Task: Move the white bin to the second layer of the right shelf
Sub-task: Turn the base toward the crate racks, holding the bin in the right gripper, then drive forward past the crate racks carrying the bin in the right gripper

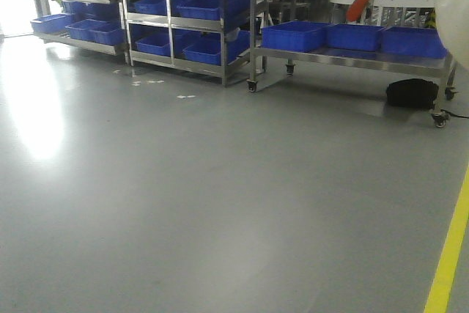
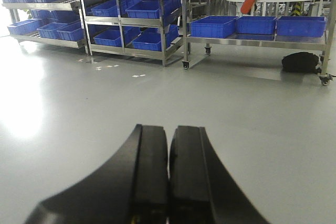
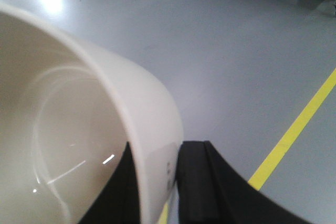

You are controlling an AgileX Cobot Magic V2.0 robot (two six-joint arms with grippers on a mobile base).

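White bin [image 3: 79,103]: smooth cream-white plastic with a faint gloss; plain walls with rounded corners are seen, narrowing toward a rounded base.
Bin position: it is held above the floor in the right gripper [image 3: 157,174], well apart from the racks. A blurred cream shape at the upper right edge of the front view [image 1: 451,5] is taken to be the same bin.
Bin orientation: the open mouth is turned toward the wrist camera, so the inside and the base are seen; the rim-to-base axis runs away from the camera toward the left. No long axis can be told from the visible part.
Right jaws: closed on the bin wall near the rim, one black finger inside and one outside.
Left gripper [image 2: 168,150]: black, curved jaws are pressed together with nothing between them, above the floor.
Right shelf [image 1: 352,60]: a stainless steel frame on casters; its levels carry blue crates [image 1: 293,34], rectangular and of plastic. Rollers cannot be made out.
Floor [image 1: 220,203]: grey, smooth and reflective, crossed by a yellow line [image 1: 448,262].
Black bag [image 1: 412,93]: laid on the floor beneath the right shelf.
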